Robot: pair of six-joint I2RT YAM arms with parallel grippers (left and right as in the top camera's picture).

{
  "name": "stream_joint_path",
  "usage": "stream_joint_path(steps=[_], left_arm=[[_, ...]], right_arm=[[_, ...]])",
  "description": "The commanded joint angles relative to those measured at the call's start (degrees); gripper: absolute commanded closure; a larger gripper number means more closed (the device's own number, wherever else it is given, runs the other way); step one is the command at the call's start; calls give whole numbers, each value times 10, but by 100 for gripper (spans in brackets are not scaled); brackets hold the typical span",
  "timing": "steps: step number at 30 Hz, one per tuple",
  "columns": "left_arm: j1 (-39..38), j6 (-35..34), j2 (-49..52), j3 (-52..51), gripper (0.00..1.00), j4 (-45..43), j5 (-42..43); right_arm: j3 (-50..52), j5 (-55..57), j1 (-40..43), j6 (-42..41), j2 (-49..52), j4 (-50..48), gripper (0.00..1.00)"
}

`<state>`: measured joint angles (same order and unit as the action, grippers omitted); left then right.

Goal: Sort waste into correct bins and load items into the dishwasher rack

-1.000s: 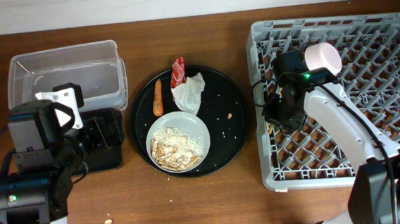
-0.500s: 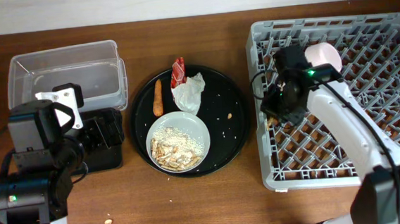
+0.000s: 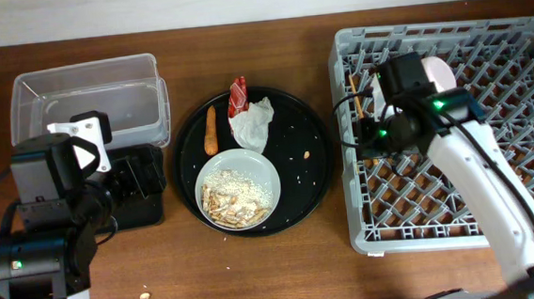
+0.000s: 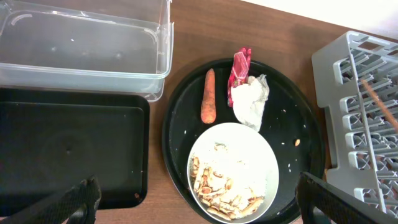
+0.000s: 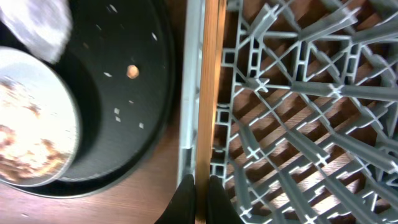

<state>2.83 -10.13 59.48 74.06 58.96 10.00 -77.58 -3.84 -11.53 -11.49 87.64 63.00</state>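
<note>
My right gripper (image 5: 200, 193) is shut on a thin wooden chopstick (image 5: 209, 93) that runs along the left wall of the grey dishwasher rack (image 5: 298, 124). In the overhead view this gripper (image 3: 379, 139) is over the rack's left side (image 3: 497, 199). A white bowl (image 3: 439, 70) in the rack is partly hidden by the arm. A pale round plate (image 3: 238, 190) holds rice-like scraps. An orange carrot stick (image 3: 211, 132), a red wrapper (image 3: 238, 94) and a white napkin (image 3: 253, 124) lie beside it. My left gripper (image 4: 205, 208) is open and empty left of the plate (image 4: 233, 171).
The waste and plate sit on a large round black tray (image 3: 310, 156). A clear tub (image 3: 89, 96) stands at the far left, with a black rectangular tray (image 4: 62, 149) in front of it, mostly under my left arm. A crumb (image 3: 144, 295) lies on the table.
My right arm has risen a little over the rack's left side, still holding the chopstick, and now covers more of the white bowl. The left arm has not moved.
</note>
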Motion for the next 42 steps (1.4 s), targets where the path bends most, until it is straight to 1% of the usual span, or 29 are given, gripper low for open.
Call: stream_joint_path(steps=[1,2,3,4,5,8,11,12,14,15,17,18,20,21,24,25,26,27,28,29,30,31,32,35,37,38,40,41,42], left_arm=[[3,3,1,5,1,-1,-4],[3,3,1,5,1,-1,-4],[3,3,1,5,1,-1,-4],[3,3,1,5,1,-1,-4],[3,3,1,5,1,-1,-4],[3,3,1,5,1,-1,-4],[3,3,1,5,1,-1,-4],[3,3,1,5,1,-1,-4],[3,3,1,5,1,-1,-4],[3,3,1,5,1,-1,-4],[3,3,1,5,1,-1,-4],[3,3,1,5,1,-1,-4],[3,3,1,5,1,-1,-4],[3,3,1,5,1,-1,-4],[3,3,1,5,0,-1,-4],[3,3,1,5,1,-1,-4],[3,3,1,5,1,-1,-4],[3,3,1,5,1,-1,-4],[3,3,1,5,1,-1,-4],[3,3,1,5,1,-1,-4],[3,3,1,5,1,-1,-4],[3,3,1,5,1,-1,-4],[3,3,1,5,1,-1,-4],[3,3,1,5,1,-1,-4],[3,3,1,5,1,-1,-4],[3,3,1,5,1,-1,-4],[3,3,1,5,1,-1,-4],[3,3,1,5,1,-1,-4],[3,3,1,5,0,-1,-4]], right_arm=[[-4,13,3,35,50,3,96],[-4,13,3,35,59,1,94],[-5,13,3,35,60,-7,70],[-12,13,3,35,50,-7,55],[-20,13,2,35,33,-9,48],[-30,-21,-9,20,-21,-34,46],[-29,-84,-72,0,-24,-83,53],[-29,-67,-118,-18,-10,-129,53],[-29,4,-168,-50,29,-211,53],[-29,33,-184,-62,64,-264,53],[-29,35,-189,-62,143,-364,52],[-29,34,-188,-62,166,-389,49],[-29,32,-184,-62,248,-470,38],[-29,32,-184,-62,272,-493,37],[-29,31,-183,-81,353,-547,27],[-29,30,-184,-84,365,-549,28],[-29,30,-184,-88,372,-547,35],[-29,31,-184,-88,373,-540,52],[-29,31,-183,-88,373,-530,57],[-29,31,-183,-88,373,-519,57],[-29,30,-183,-88,372,-503,51],[-29,30,-183,-87,362,-479,42],[-30,25,-184,-85,344,-457,37],[-31,-2,-184,-67,238,-400,29],[-31,-5,-185,-37,120,-351,23],[-31,-4,-184,-37,78,-329,20],[-31,-4,-185,-13,-5,-281,20],[-31,-4,-190,8,-58,-260,16],[-31,-5,-193,6,-104,-247,6]])
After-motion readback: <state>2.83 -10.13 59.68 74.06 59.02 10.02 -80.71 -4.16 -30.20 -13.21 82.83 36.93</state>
